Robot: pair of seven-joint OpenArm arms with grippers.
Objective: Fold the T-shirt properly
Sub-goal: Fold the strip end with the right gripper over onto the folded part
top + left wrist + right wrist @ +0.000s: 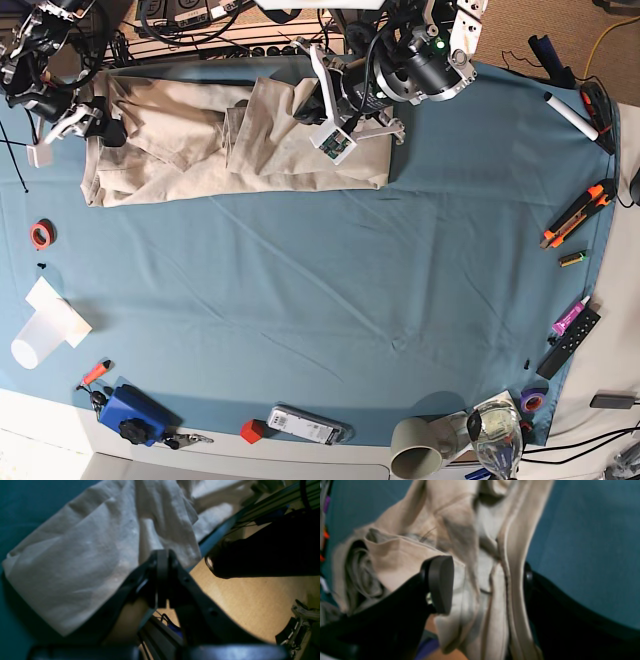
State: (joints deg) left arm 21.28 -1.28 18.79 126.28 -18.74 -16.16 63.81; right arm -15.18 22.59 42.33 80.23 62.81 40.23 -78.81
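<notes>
Currently the beige T-shirt (230,140) is lying bunched at the far edge of the teal table cloth (330,300). The left gripper (162,562) is sitting pressed together beside it, while the right gripper (485,585) is standing spread around a bunched fold.

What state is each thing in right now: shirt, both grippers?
T-shirt: spread unevenly and rumpled along the table's far edge, not yet neatly folded.
Left gripper: shut, at the shirt's edge by the table's far edge; a pinch of cloth cannot be confirmed.
Right gripper: jaws wide apart, bunched shirt fabric between them.
</notes>
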